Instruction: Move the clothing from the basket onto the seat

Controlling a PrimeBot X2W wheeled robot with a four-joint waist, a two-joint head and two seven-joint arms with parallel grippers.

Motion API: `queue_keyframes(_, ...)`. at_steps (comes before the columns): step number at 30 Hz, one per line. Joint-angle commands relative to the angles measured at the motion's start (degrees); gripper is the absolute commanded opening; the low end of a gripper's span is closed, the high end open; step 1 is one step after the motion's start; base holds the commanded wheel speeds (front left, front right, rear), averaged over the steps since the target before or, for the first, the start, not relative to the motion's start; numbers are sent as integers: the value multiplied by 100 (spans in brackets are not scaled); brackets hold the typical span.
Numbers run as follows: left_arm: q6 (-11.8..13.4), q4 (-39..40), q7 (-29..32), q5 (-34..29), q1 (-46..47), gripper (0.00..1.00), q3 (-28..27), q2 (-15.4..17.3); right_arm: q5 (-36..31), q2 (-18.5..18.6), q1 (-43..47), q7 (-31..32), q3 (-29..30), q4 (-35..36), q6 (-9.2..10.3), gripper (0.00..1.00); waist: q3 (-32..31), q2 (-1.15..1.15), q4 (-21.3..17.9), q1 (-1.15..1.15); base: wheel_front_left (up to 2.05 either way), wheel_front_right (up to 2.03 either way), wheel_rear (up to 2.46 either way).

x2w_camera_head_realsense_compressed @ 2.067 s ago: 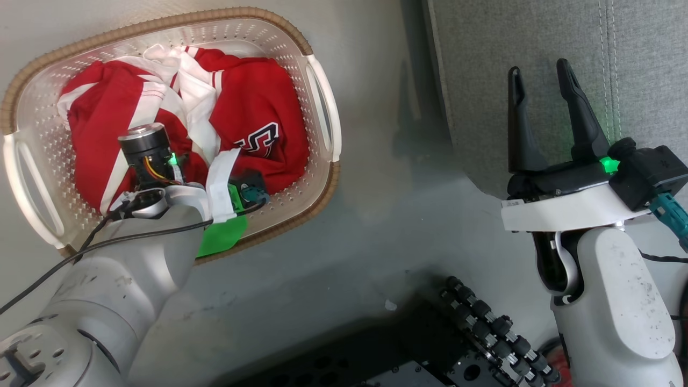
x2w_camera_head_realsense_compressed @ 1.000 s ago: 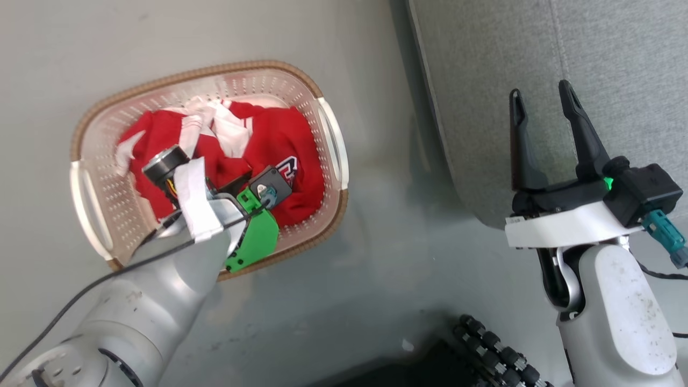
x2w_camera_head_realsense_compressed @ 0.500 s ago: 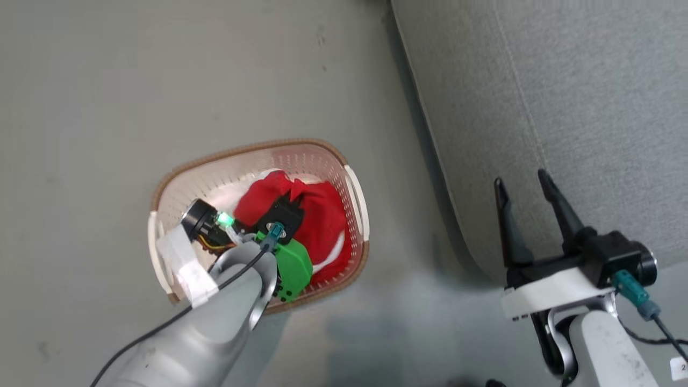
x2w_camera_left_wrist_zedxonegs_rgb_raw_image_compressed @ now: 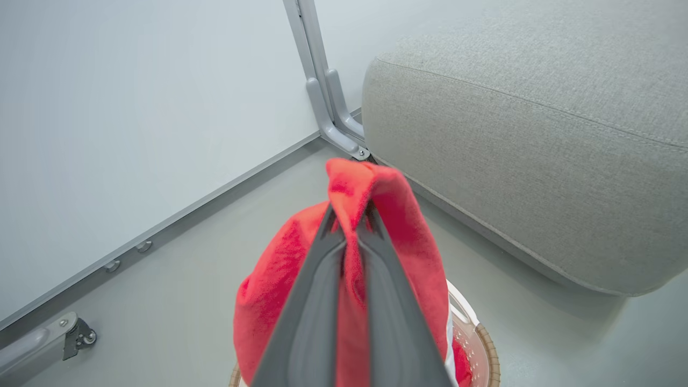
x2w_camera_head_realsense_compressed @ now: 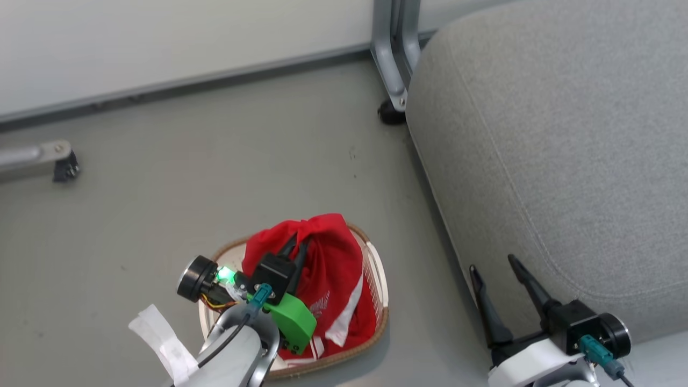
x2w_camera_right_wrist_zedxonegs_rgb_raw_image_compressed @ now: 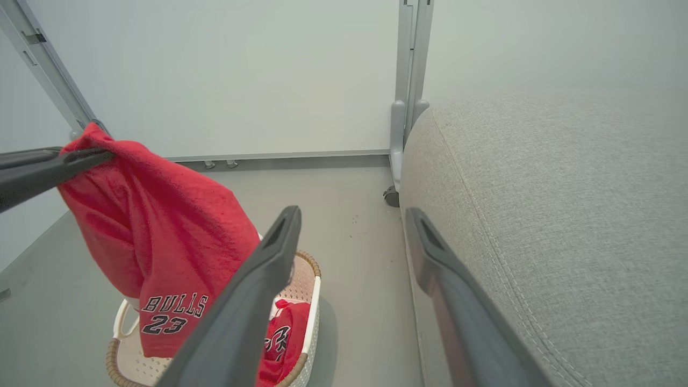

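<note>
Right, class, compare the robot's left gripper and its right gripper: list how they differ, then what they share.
The left gripper is shut; the right gripper is open. The left gripper pinches a red garment that hangs from it; the right gripper holds nothing. The left gripper is above the basket; the right gripper is near the edge of the seat. Both have two long dark fingers.

At lower centre, the left pincer [x2w_camera_head_realsense_compressed: 299, 241] pinches the red clothing [x2w_camera_head_realsense_compressed: 333, 263], bunched over the basket [x2w_camera_head_realsense_compressed: 382, 314]. The grey seat [x2w_camera_head_realsense_compressed: 537, 134] fills the right of the frame; at lower right the right pincer [x2w_camera_head_realsense_compressed: 492, 266] stands spread beside its edge.
</note>
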State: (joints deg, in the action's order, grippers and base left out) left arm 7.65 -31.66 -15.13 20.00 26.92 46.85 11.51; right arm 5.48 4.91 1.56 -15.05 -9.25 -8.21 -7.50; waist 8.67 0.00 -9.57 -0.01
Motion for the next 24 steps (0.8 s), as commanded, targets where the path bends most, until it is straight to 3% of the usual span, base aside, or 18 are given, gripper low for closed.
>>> queue_keyframes(1,-49,109,-2,-63,-148,0,-7,18,36,47,124,-19,-77,-4,2,100,-765,0,135,1,0,0,0)
queue_keyframes(11,-302,731,-3,-233,-288,0,112,-4,292,291,70,-19,-824,20,2,100,-1062,0,211,1,0,0,0)
queue_keyframes(24,-695,1568,276,-345,-190,0,678,-144,478,470,-216,-19,-1129,-493,2,100,-1187,0,398,1,0,0,0)
